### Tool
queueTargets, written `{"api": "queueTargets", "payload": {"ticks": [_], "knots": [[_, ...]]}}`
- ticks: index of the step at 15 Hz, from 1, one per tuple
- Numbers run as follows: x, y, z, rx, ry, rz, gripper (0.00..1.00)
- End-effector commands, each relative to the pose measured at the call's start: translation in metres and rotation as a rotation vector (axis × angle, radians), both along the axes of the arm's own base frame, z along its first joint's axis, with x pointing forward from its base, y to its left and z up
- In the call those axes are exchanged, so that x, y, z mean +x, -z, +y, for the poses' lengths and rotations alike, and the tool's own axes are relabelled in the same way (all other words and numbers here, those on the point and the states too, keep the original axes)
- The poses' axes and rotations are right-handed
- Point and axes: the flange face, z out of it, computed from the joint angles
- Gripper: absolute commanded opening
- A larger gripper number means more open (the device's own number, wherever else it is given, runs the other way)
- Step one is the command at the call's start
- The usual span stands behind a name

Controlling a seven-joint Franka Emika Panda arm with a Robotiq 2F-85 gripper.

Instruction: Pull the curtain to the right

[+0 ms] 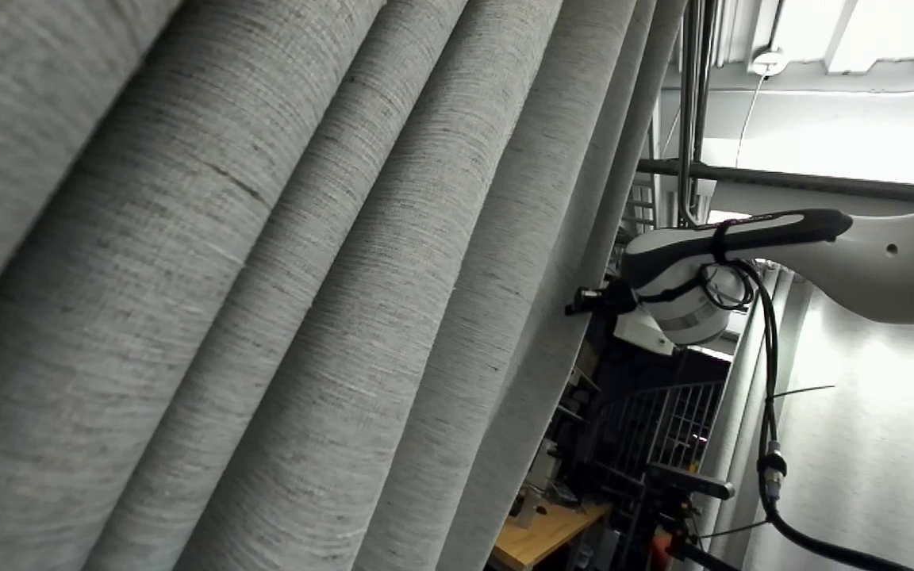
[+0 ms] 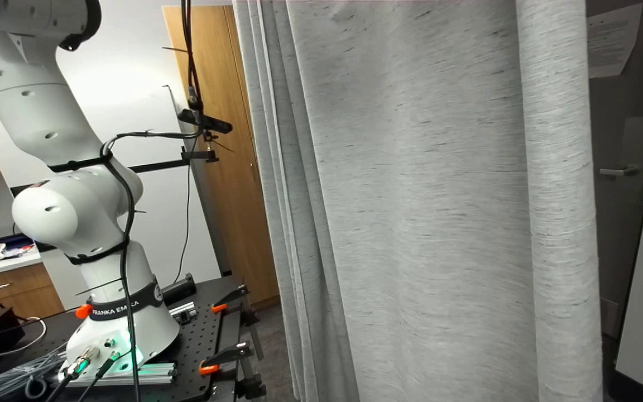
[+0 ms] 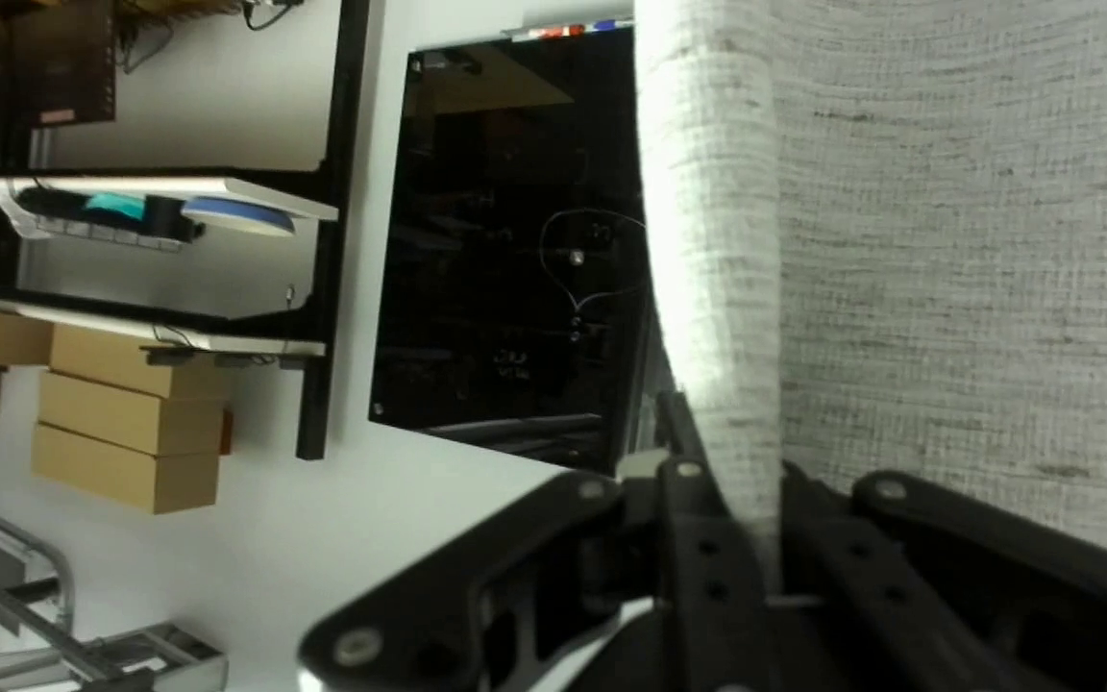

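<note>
The blurred fingers (image 3: 704, 572) pinch the curtain (image 3: 976, 269), cropped in every view; a cable (image 2: 124, 272) crosses the black band (image 2: 147, 298), leaving "FRANKA EM…KA" legible.

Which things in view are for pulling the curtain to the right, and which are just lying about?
For the job:
curtain, the large grey drape
gripper, closed on the curtain's edge

Just around:
cardboard boxes
shelves
black board, with writing on it
markers
wooden cupboard
door handle
</note>
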Motion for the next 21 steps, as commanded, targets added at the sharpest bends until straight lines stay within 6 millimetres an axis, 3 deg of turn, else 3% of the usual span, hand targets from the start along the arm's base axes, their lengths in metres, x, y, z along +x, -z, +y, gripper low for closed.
{"api": "queueTargets", "payload": {"ticks": [1,5,13,17,21], "knots": [[-0.001,0.039,-0.063,0.15,0.081,0.068,0.0],[-0.021,0.044,-0.111,0.297,0.15,0.026,0.0],[-0.067,0.051,-0.172,0.53,0.21,-0.029,0.0],[-0.06,0.058,-0.176,0.568,0.178,-0.028,0.0],[-0.031,0.06,-0.151,0.548,0.108,-0.032,0.0]]}}
